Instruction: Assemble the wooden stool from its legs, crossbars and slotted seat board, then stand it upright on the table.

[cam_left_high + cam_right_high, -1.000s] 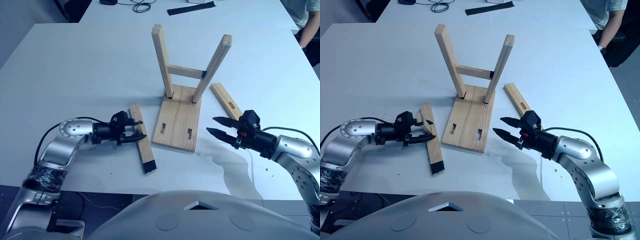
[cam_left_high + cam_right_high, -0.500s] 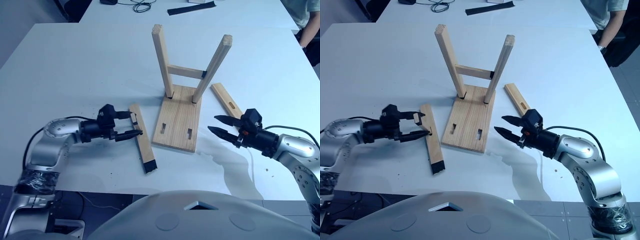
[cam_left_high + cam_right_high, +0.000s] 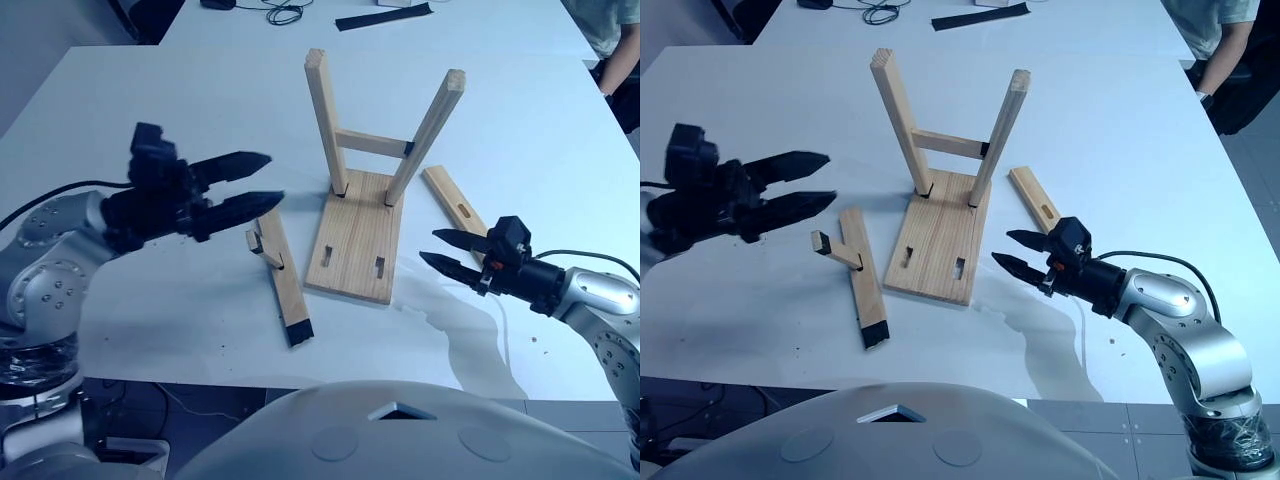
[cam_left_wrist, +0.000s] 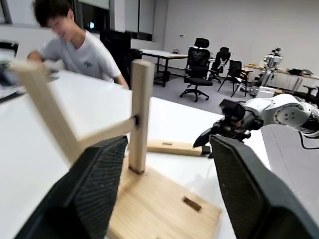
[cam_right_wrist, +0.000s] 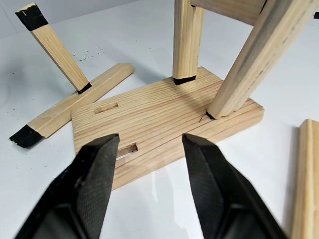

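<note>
L gripper [image 3: 262, 180] hangs above the white worktop [image 3: 150, 110] on the robot's left. Its two black fingers, w/ finely textured pads, are spread w/ nothing between them, and the tips point toward the stool parts. R gripper [image 3: 432, 247] sits low over the worktop, also spread and empty. Its tips point at the seat board [image 3: 355, 240] from the right, near it but not touching.

The seat board is a flat rectangular plank of pale wood w/ lengthwise grain, lying mid-worktop. Two square-section legs stand in its far end and splay outward toward the top: first leg [image 3: 326, 125] and second leg [image 3: 427, 125]. A crossbar [image 3: 372, 143] joins them approx halfway up, w/ black marks at the joints. The near end of the board has two rectangular slots [image 3: 327, 255].

A slotted slat [image 3: 455, 205] lies flat just right of the board. A loose leg [image 3: 288, 290] w/ a black-tipped near end lies left of the board. A short stub [image 3: 262, 243] juts up from it at a tilt.
</note>
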Controlling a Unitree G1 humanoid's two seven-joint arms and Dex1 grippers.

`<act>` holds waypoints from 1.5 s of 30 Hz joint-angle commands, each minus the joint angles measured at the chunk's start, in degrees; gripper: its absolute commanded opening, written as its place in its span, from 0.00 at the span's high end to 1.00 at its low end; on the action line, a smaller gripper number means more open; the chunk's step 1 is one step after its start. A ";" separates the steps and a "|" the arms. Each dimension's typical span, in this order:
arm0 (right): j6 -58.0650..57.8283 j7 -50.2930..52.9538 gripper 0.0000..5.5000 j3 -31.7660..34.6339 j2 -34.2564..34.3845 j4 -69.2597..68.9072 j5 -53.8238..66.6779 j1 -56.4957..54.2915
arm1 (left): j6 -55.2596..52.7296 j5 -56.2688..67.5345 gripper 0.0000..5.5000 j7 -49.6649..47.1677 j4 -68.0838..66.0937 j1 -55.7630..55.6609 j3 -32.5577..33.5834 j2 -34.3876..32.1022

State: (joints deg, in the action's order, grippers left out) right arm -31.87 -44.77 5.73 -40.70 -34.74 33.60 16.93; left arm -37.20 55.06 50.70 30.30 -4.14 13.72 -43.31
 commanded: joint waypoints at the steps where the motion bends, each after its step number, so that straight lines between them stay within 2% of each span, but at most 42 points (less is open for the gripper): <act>1: -0.05 0.50 0.58 0.03 0.20 -0.42 -0.04 -0.42 | 1.99 -7.12 0.45 -6.25 5.15 2.44 -5.39 3.11; 11: 0.83 1.27 0.58 -1.28 1.00 -0.27 -1.15 -0.54 | 2.86 -7.68 0.45 -2.99 3.59 5.83 -5.74 2.51; 17: 0.63 1.71 0.58 -1.00 1.19 -0.61 -1.08 -0.54 | -0.77 -0.17 0.45 -1.68 0.29 1.22 -1.98 1.59; 26: 0.18 2.21 0.58 -1.09 1.32 -1.18 -0.86 -1.38 | -6.00 8.53 0.45 -5.56 -4.78 -8.84 2.45 1.31; 35: 0.23 2.44 0.58 -0.71 1.26 -2.36 -0.50 -0.38 | -7.91 11.17 0.45 -6.07 -1.88 -7.70 2.89 0.87; 40: -0.03 1.85 0.58 -1.22 0.77 -1.99 -0.44 -0.74 | -4.81 6.04 0.45 -1.65 -1.34 0.96 0.04 1.62; 45: -1.07 -1.58 0.58 -1.39 -2.06 -0.72 0.20 -2.15 | 6.10 -8.36 0.45 2.07 -8.88 12.21 -8.69 6.89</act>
State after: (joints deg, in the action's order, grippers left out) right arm -32.06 -44.83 4.34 -40.99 -35.71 33.35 15.90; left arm -35.05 51.65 52.17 24.58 5.89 8.13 -38.74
